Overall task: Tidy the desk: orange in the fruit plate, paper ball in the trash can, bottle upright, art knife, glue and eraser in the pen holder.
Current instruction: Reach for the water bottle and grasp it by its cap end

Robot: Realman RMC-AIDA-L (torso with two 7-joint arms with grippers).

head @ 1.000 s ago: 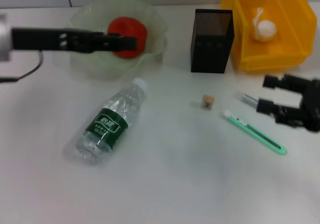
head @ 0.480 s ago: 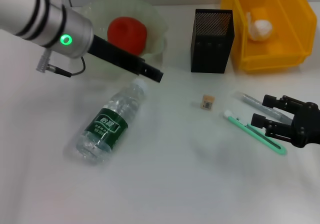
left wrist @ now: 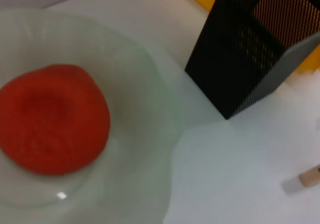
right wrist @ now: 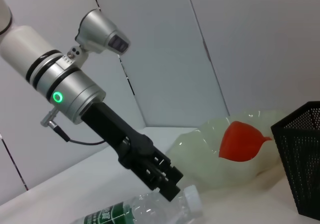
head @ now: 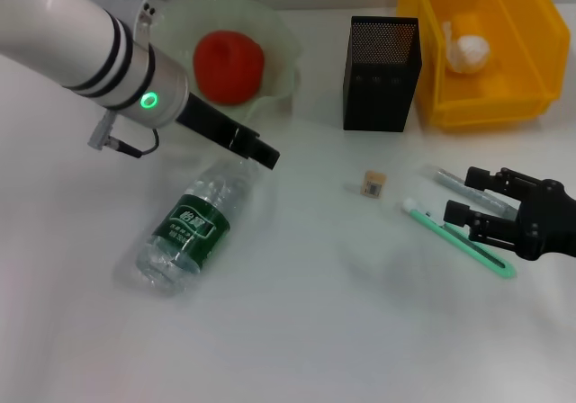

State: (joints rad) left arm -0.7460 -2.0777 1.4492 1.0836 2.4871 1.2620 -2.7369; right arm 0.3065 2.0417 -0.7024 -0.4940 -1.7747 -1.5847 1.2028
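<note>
My left gripper (head: 263, 156) hovers at the white cap of the clear green-labelled plastic bottle (head: 196, 228), jaws unreadable — a nudge could roll it. Right gripper (head: 470, 198) open, near the green knife (head: 459, 237).

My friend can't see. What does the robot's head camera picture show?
The left gripper hovers at the cap end of a bottle lying on the table. An orange sits in the fruit plate, and the open right gripper waits by a green knife.

A white tabletop (head: 297, 331) spreads below a pale grey panelled wall (right wrist: 240, 49) with dark seams.
</note>
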